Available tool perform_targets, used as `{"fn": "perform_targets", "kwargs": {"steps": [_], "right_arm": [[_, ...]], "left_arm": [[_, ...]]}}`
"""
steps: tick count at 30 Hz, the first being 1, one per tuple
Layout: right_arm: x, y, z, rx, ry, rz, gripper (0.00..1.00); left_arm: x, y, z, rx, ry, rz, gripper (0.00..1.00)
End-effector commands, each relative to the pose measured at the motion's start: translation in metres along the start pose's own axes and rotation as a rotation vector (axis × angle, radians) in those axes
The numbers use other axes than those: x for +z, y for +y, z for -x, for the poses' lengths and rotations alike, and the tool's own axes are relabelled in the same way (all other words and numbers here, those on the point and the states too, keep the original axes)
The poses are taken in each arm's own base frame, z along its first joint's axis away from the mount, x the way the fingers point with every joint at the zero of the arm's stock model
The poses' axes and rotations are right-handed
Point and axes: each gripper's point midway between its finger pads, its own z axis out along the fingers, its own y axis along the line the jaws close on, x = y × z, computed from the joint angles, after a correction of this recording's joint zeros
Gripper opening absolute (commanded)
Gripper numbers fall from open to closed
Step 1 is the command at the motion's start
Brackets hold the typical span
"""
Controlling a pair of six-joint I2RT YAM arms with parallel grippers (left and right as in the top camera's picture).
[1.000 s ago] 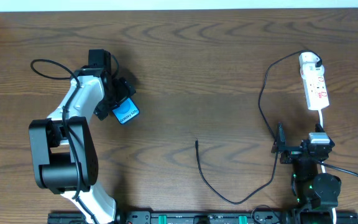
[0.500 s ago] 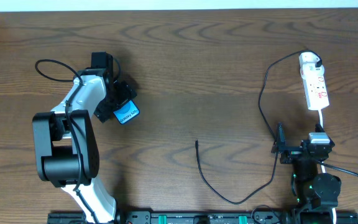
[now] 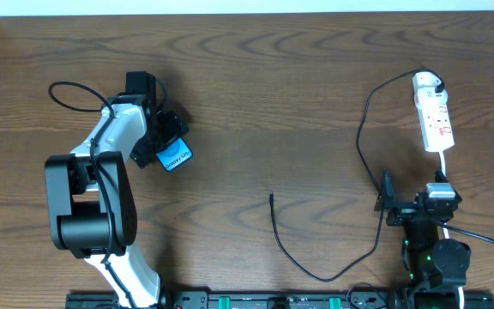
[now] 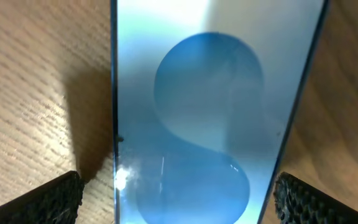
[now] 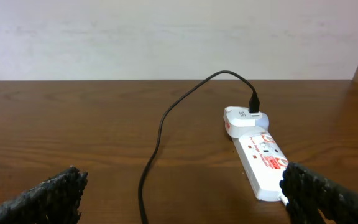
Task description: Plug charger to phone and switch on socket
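The phone (image 3: 174,157) lies on the table at the left with its blue screen up, and it fills the left wrist view (image 4: 210,112). My left gripper (image 3: 163,142) is open and straddles the phone, with a gap on the left side (image 4: 179,199). The charger (image 3: 363,129) is a thin black cable. Its free tip (image 3: 271,197) lies mid-table and its white plug (image 3: 427,83) sits in the socket (image 3: 437,120) at the far right. My right gripper (image 3: 414,202) is open and empty, just short of the socket (image 5: 263,162). The cable (image 5: 160,130) lies on the table below it.
The cable loops near the front edge (image 3: 324,275) between the tip and my right arm. The socket's white cord (image 3: 442,163) runs down toward my right arm. A pale wall (image 5: 166,37) stands behind the table's far edge.
My left arm's elbow shifted slightly up and right a second ago. The gripper stayed over the phone. The right arm, cable and socket have not moved.
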Motion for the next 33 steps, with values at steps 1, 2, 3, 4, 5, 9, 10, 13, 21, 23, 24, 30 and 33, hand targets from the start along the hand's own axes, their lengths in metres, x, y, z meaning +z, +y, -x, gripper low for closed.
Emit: {"fn": "perform_targets", "kwargs": {"steps": [1, 2, 3, 4, 5, 9, 10, 13, 21, 23, 24, 30, 33], "right_arm": [[0.0, 0.0, 0.0, -0.015, -0.001, -0.001, 0.99], [0.0, 0.0, 0.0, -0.015, -0.001, -0.001, 0.99], [0.0, 0.0, 0.0, -0.015, -0.001, -0.001, 0.99], [0.0, 0.0, 0.0, -0.015, -0.001, -0.001, 0.99], [0.0, 0.0, 0.0, -0.015, -0.001, -0.001, 0.99], [0.0, 0.0, 0.0, -0.015, -0.001, -0.001, 0.99], [0.0, 0.0, 0.0, -0.015, -0.001, -0.001, 0.99], [0.0, 0.0, 0.0, -0.015, -0.001, -0.001, 0.99], [0.0, 0.0, 0.0, -0.015, -0.001, -0.001, 0.99], [0.0, 0.0, 0.0, -0.015, -0.001, -0.001, 0.99], [0.0, 0.0, 0.0, -0.015, -0.001, -0.001, 0.99], [0.0, 0.0, 0.0, -0.015, -0.001, -0.001, 0.99], [0.0, 0.0, 0.0, -0.015, -0.001, -0.001, 0.99]], "left_arm": [[0.005, 0.003, 0.003, 0.022, -0.009, 0.014, 0.98], [0.005, 0.003, 0.003, 0.022, -0.012, 0.013, 0.98], [0.005, 0.003, 0.004, 0.022, -0.013, 0.011, 0.98], [0.005, 0.002, 0.004, 0.022, -0.015, 0.01, 0.98], [0.005, 0.002, 0.005, 0.022, -0.017, 0.008, 0.98], [0.005, 0.002, 0.004, 0.022, -0.016, 0.009, 0.98], [0.005, 0.002, 0.004, 0.022, -0.016, 0.009, 0.98], [0.009, 0.002, 0.004, 0.026, -0.012, 0.012, 0.98], [0.016, 0.003, 0.003, 0.025, -0.002, 0.019, 0.98], [0.016, 0.003, 0.003, 0.025, -0.002, 0.019, 0.98], [0.016, 0.003, 0.003, 0.025, -0.002, 0.019, 0.98], [0.016, 0.004, 0.003, 0.037, -0.001, 0.02, 0.98], [0.016, 0.004, 0.002, 0.036, 0.002, 0.022, 0.98]]}}
